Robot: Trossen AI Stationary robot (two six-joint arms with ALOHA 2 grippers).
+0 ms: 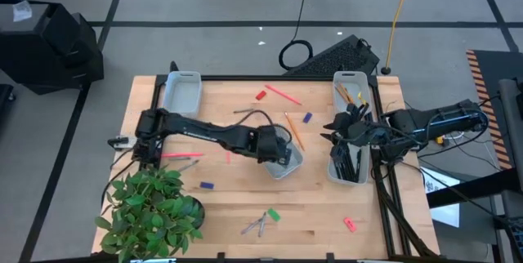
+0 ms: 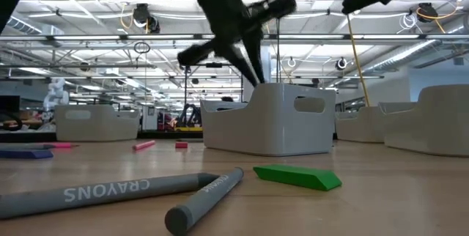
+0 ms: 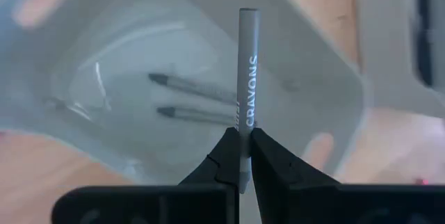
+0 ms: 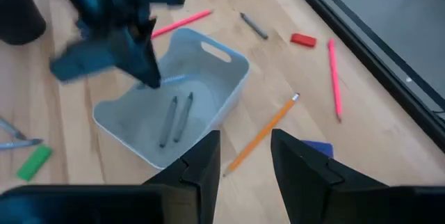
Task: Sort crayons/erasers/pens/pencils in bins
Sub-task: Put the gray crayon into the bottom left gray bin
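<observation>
My left gripper [image 1: 280, 150] hangs over the centre bin [image 1: 296, 165], shut on a grey crayon [image 3: 248, 64] lettered CRAYONS. Two more crayons [image 3: 195, 102] lie on that bin's floor. My right gripper [image 4: 245, 139] stands open and empty by the two right bins [image 1: 350, 169], one holding black pens [image 1: 345, 158], the other orange pencils [image 1: 347, 93]. An empty bin [image 1: 181, 91] sits far left. In the low view two crayons [image 2: 110, 188] and a green eraser [image 2: 297, 176] lie near the front edge. My left gripper pinches the crayon between its two fingers, close to one end [image 3: 245, 123]. The crayon lies crosswise to the fingers, over the centre bin. It hangs clear of the bin's floor.
A potted plant [image 1: 151, 210] fills the near-left corner. Loose on the table lie pink pencils [image 1: 282, 93] [image 1: 181, 155], an orange pencil [image 1: 294, 131], a grey crayon [image 1: 245, 112], and red [image 1: 261, 95], blue [image 1: 307, 118] and pink [image 1: 350, 225] erasers.
</observation>
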